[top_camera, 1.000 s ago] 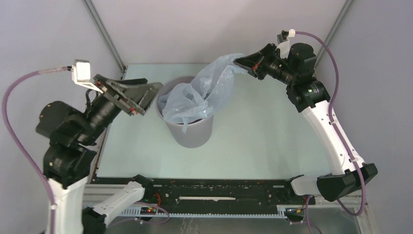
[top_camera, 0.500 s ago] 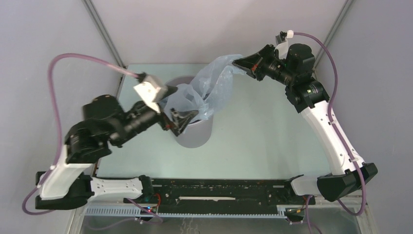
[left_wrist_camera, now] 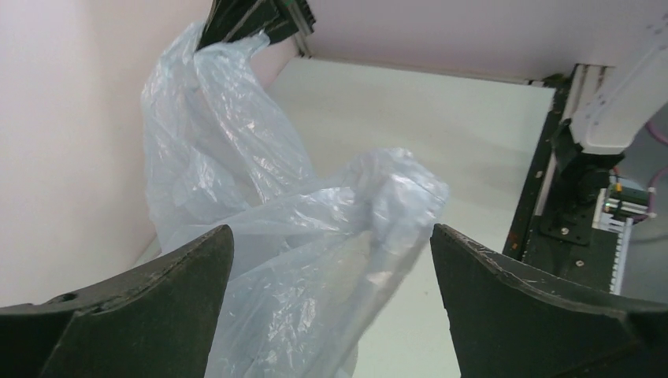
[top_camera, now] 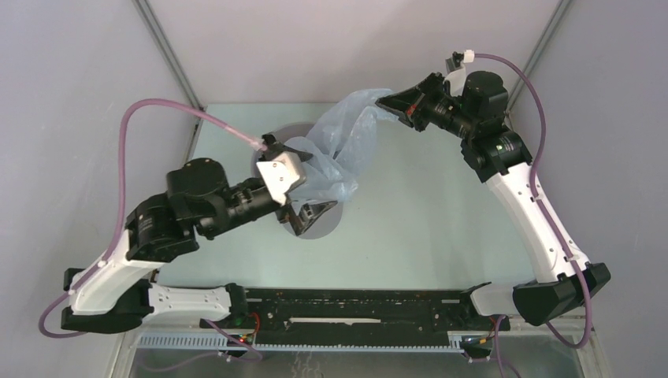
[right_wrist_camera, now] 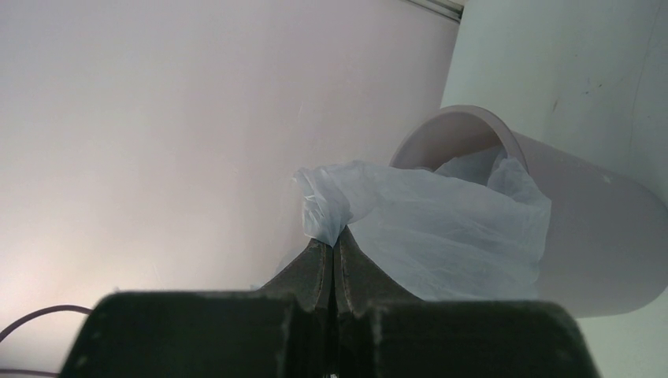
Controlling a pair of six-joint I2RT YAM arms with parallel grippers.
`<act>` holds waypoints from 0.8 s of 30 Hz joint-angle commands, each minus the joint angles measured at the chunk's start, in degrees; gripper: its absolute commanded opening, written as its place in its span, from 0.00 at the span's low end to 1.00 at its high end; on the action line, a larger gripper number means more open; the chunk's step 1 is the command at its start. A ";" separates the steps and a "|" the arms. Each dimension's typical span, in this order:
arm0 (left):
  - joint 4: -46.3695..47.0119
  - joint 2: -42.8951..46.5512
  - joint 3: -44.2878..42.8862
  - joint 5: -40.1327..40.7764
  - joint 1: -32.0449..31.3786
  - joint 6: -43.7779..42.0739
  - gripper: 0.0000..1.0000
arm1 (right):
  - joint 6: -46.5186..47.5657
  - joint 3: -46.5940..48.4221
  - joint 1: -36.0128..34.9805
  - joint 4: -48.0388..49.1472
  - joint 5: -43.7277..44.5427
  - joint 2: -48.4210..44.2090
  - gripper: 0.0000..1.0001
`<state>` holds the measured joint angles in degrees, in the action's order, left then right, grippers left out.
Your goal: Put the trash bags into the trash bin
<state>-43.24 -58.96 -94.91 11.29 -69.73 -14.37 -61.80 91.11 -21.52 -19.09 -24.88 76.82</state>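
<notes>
Well, my right gripper [top_camera: 381, 101] is clamped tight on a bunched corner of the trash bag [top_camera: 346, 142], holding it up in the air beyond the far right side of the bin [top_camera: 335, 226]. In my right wrist view the two fingers meet with no gap at all [right_wrist_camera: 331, 246], and a small knot of pale blue film [right_wrist_camera: 441, 228] sticks out just past their tips. From there the bag slopes down and spills into the mouth of the grey bin [right_wrist_camera: 599, 236], part of it draped over the rim.

My left gripper [top_camera: 313, 214] stands wide open, reaching in over the near part of the bin from the left. In its own view the fingers are far apart [left_wrist_camera: 331, 236], and the crinkled, glossy bag [left_wrist_camera: 228, 157] fills the space between them (whether the film touches either finger, I cannot tell). It holds nothing.

The bin stands upright on the pale green table [top_camera: 441, 228], roughly midway between my two arms. Much of the bag is above the rim, not down inside.
</notes>
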 commanded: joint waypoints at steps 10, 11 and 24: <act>7.59 2.67 4.61 -1.85 -3.74 -17.02 1.00 | 0.19 -1.93 -0.10 1.60 -0.82 -1.43 0.00; 10.20 2.35 5.14 1.32 -3.70 -17.63 1.00 | 0.19 -2.05 -0.04 1.60 -0.74 -1.61 0.00; 18.71 1.73 9.00 13.44 -3.08 -14.79 0.61 | 0.89 -0.81 -0.82 1.68 -0.21 -1.60 0.00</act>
<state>-31.00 -60.23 -86.63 16.43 -73.12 -30.33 -61.84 88.77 -21.54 -19.00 -25.17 76.71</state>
